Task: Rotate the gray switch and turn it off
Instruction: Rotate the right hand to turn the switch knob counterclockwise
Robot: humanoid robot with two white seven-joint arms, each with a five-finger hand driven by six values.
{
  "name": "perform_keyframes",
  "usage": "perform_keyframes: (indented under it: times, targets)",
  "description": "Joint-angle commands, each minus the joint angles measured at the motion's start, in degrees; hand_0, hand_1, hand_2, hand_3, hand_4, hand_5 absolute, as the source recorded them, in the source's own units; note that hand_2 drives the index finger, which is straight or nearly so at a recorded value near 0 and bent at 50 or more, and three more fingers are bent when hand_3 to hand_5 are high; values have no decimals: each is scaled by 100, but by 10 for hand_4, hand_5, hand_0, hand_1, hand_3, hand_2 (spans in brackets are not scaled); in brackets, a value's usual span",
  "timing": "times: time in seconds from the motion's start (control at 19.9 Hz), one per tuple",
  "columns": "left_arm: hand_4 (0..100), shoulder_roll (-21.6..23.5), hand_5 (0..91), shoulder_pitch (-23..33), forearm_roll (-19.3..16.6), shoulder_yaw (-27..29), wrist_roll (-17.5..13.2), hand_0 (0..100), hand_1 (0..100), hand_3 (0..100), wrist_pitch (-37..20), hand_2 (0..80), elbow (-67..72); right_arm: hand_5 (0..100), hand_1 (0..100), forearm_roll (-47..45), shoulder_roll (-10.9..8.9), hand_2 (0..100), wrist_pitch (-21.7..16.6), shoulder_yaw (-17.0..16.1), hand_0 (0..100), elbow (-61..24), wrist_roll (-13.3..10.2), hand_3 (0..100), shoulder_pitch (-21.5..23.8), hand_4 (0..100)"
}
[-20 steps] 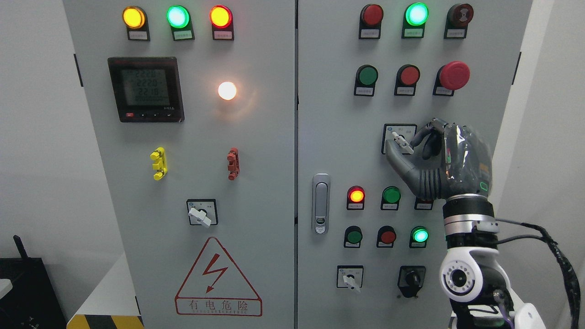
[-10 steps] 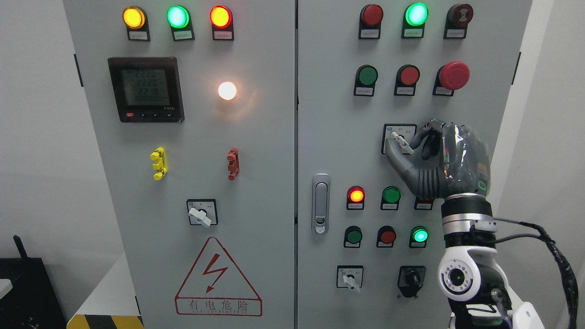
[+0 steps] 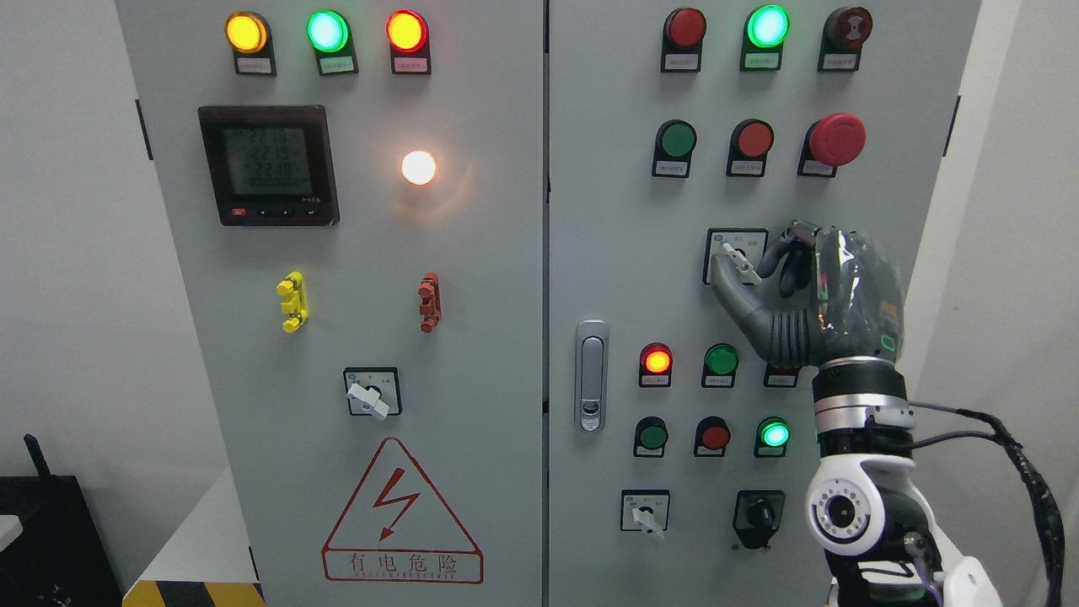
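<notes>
the right robot hand grips the gray switch, just below the red mushroom button. compared with a second ago, the lever stands at the same angle and the wrist is at the same height, so no turning is visible.

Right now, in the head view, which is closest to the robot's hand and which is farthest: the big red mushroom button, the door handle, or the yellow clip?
From the right hand:
1. Red mushroom button, above the hand, same door.
2. Door handle, lower left of the hand.
3. Yellow clip, far left, on the other door.
</notes>
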Motion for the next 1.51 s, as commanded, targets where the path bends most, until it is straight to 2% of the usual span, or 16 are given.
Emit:
perform_keyframes:
  times: [0.0,0.9,1.46]
  targets:
    - [0,0,0,-1,-44,185,-3,120,389,0,7,0,132,1000,416,-3,7,709,-2,36,335,7,0,972,0,900]
    - [0,0,0,-1,-44,185,-3,120,389,0,7,0,132,1000,410,-29,60,729,-2,45,451,33,0,1000,-27,918]
    - [0,0,0,-1,-44,185,-3,120,389,0,7,0,132,1000,356,-47,68,766,-2,54,547,42,0,1000,-27,926]
